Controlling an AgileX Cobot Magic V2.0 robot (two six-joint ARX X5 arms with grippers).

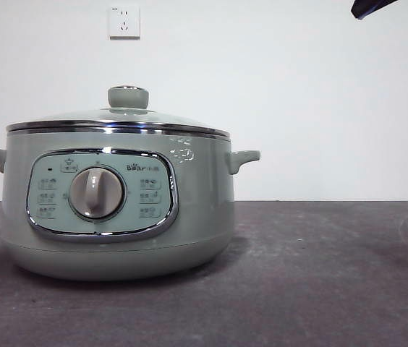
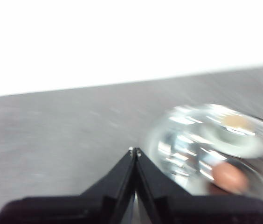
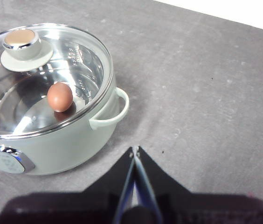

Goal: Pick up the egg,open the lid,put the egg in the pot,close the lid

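A: Where's the egg [image 3: 59,96]?
B: Inside the pot [image 3: 71,144], seen through the glass lid [image 3: 82,56] seated on its rim.
A: And the tools?
B: Left tool [image 2: 135,150] and right tool [image 3: 134,149] are both pinched closed, empty, above the grey tabletop [image 3: 206,93].

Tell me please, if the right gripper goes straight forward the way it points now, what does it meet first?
Probably only the bare grey table. The right gripper, jaws shut, points past the pot, which stands off to one side with its lid on. Depth is hard to judge.
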